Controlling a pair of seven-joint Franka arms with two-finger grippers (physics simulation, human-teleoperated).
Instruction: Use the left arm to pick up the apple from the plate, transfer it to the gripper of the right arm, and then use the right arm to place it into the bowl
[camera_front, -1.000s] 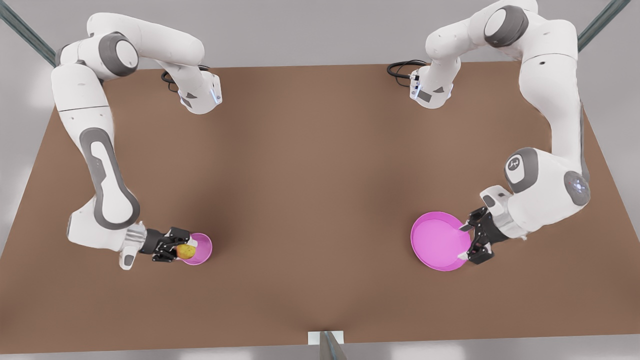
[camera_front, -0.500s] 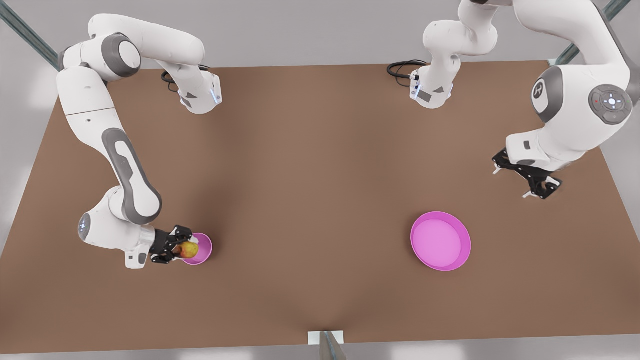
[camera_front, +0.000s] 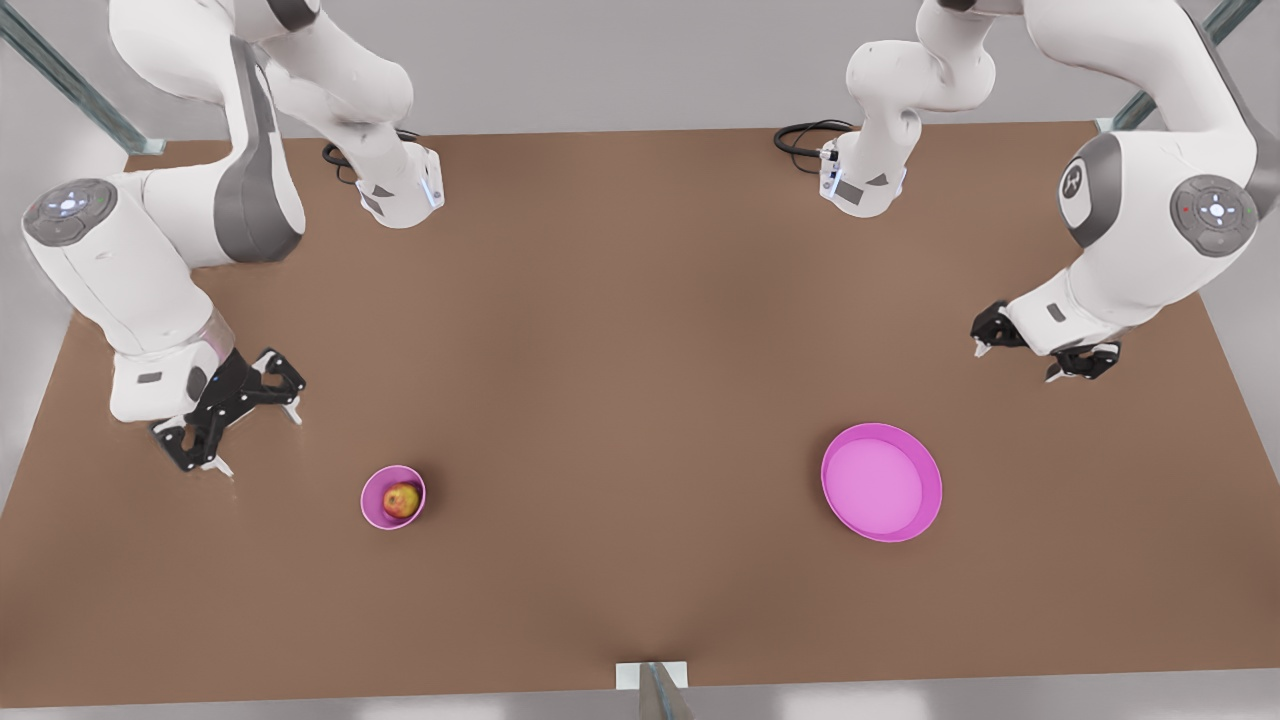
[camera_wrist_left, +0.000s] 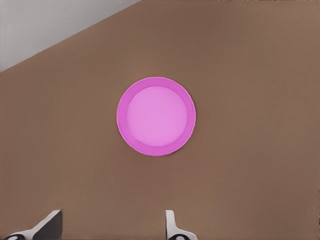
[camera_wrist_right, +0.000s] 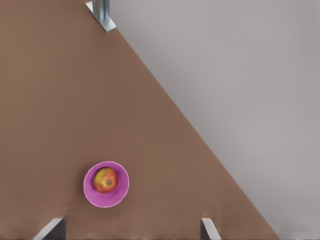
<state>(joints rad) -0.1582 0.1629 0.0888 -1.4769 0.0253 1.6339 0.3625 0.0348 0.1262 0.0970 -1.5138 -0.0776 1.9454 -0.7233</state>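
The apple, yellow-green with a red blush, sits inside the small deep pink bowl at the front view's left. My right gripper hovers open and empty, up and to the left of the bowl. Its wrist view looks down on the apple in the bowl, beyond its spread fingertips. The wide pink plate lies bare at the front view's right. My left gripper hangs open behind it and to the right. Its wrist view has the plate ahead of the open gripper.
Both arm bases stand at the back edge of the brown table, each with a black cable. A metal post rises at the middle of the front edge. The table's edge runs well to the right of the bowl in the right wrist view.
My right gripper let go of the apple, which now rests in the bowl, and pulled up and away to the left. The left gripper left the plate earlier and has barely shifted since.
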